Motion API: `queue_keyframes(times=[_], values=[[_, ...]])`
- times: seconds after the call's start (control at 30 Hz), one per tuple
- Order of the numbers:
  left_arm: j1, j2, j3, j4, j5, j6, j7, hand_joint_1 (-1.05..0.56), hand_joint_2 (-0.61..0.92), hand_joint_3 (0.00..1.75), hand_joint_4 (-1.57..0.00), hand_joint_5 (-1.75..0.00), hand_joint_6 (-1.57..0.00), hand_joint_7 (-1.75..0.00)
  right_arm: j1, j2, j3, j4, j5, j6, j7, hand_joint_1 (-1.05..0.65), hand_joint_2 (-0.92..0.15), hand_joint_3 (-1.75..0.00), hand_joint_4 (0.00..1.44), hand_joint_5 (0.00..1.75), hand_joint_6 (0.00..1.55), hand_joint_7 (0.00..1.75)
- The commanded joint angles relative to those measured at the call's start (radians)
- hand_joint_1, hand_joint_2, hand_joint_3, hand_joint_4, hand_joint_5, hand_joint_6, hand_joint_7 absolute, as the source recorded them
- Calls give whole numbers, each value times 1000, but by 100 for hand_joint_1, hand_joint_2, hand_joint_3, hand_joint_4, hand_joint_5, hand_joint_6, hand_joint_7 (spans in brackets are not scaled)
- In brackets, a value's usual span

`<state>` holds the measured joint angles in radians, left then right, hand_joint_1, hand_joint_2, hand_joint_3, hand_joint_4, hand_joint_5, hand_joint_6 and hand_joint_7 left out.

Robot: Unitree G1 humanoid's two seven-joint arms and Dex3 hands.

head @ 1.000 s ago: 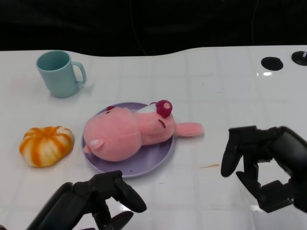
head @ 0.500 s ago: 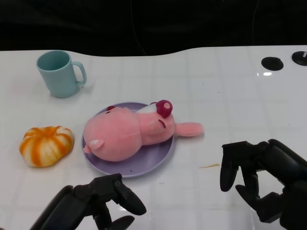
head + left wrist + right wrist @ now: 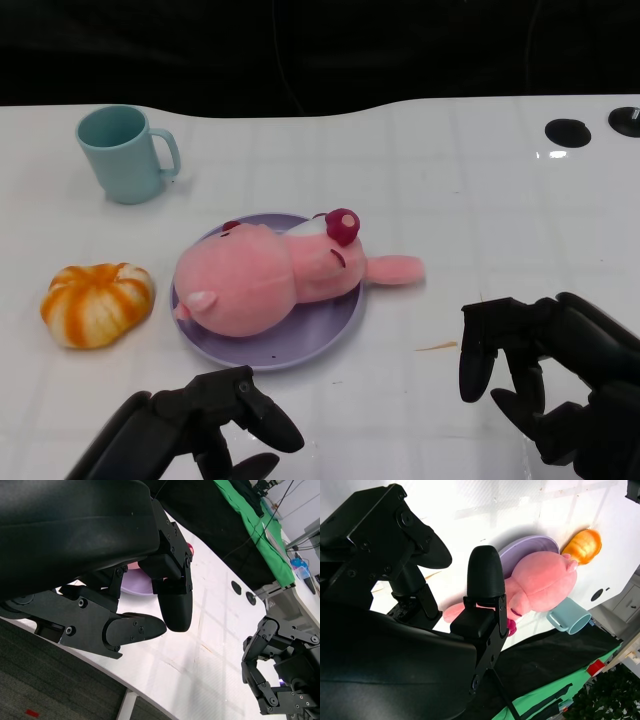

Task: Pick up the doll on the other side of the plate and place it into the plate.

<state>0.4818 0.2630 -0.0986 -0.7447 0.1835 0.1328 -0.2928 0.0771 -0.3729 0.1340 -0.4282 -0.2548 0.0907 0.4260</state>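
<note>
My left hand (image 3: 125, 595) is filling most of the frame, fingers curling loosely over the white table (image 3: 200, 650) and holding nothing. Behind them, a sliver of the purple plate (image 3: 135, 586) is peeking out. Across the table, my right hand (image 3: 280, 665) is hovering, fingers apart.

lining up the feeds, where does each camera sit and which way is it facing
Head view: high, looking down at the doll on the plate; both hands low.
Left wrist view: behind the left hand, across the table; right hand beyond.
Right wrist view: behind the right hand, facing the doll.
Shared: doll and plate.
</note>
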Motion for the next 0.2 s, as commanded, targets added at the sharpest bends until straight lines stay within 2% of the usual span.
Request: queue_keyframes(times=[0.03, 0.2], values=[[6, 10, 10, -1, 0, -12, 7, -22, 85, 54, -65, -169, -66, -105, -6, -17, -4, -10, 6, 13, 6, 2, -28, -139, 91, 175, 78, 144], [9, 11, 16, -4, -1, -7, 6, -22, 85, 54, -64, -167, -66, -106, -7, -15, -3, -17, -4, 23, 1, 1, -28, -139, 90, 175, 79, 143]])
